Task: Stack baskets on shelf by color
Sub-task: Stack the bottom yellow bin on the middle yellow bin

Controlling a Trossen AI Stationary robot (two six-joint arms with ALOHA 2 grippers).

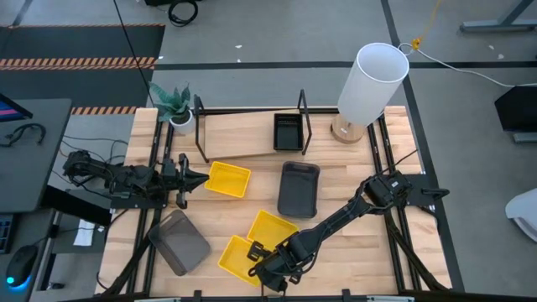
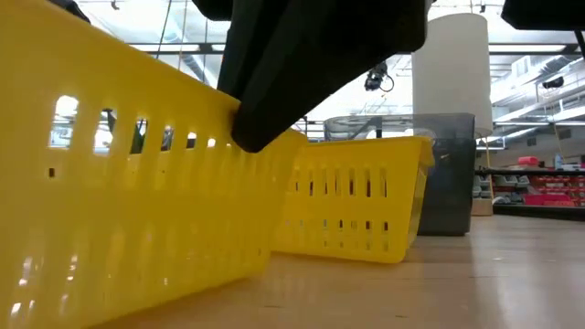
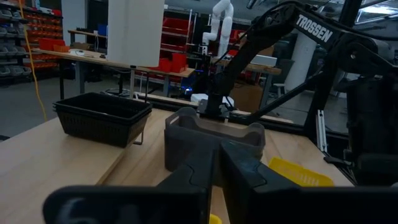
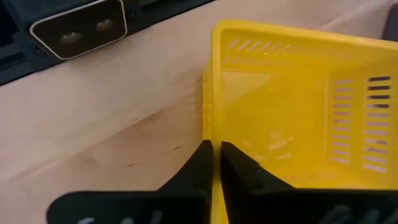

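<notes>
Here, right hand (image 4: 213, 163) pinches front yellow basket (image 4: 298, 106) wall; left hand (image 3: 214, 168) closed

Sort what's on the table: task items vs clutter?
Job:
- three yellow baskets, the last clamped at its wall by the right pincer
- two grey baskets
- black basket on the shelf
- left pincer closed, empty

Lying about:
- white lamp
- potted plant
</notes>
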